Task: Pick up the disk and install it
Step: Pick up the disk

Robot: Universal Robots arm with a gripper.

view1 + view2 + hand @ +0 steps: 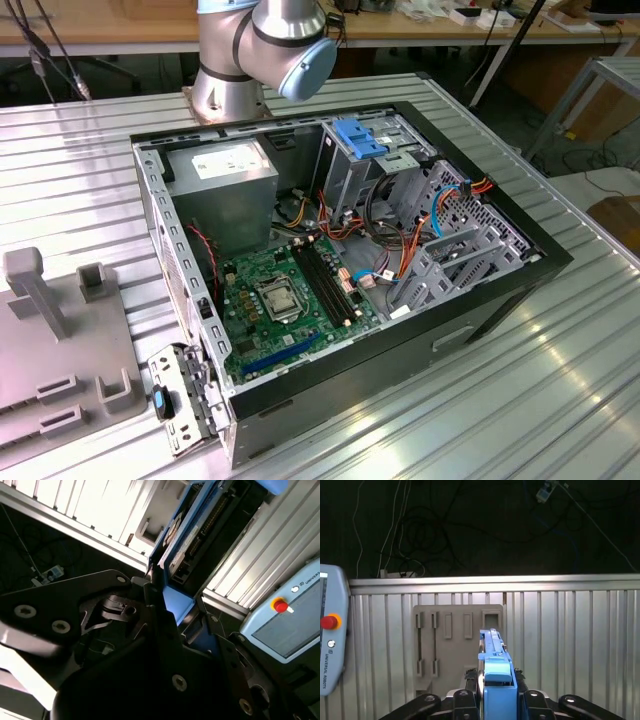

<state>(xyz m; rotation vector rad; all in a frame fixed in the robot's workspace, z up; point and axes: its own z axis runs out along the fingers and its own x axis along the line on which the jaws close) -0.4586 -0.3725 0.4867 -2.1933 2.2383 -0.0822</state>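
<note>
In both wrist views my gripper (496, 702) is shut on the disk (493, 667), which I see edge-on, its bright blue carrier standing up between the dark fingers (464, 702). In the second wrist view the disk (192, 535) shows its dark body and blue frame stretching away from the gripper (172, 615). It hangs in the air above the ribbed metal table (570, 640), over a grey fixture plate (457, 640) with slots. The open computer case (340, 250) lies on its side in the exterior view, with a drive bay (440, 250) at that view's right.
A light-blue latch plate (360, 135) tops the cage at the back of the case. The arm's base (255, 60) stands behind the case. A grey fixture (60, 340) sits at the exterior view's left. A teach pendant (330, 635) hangs at the table's edge.
</note>
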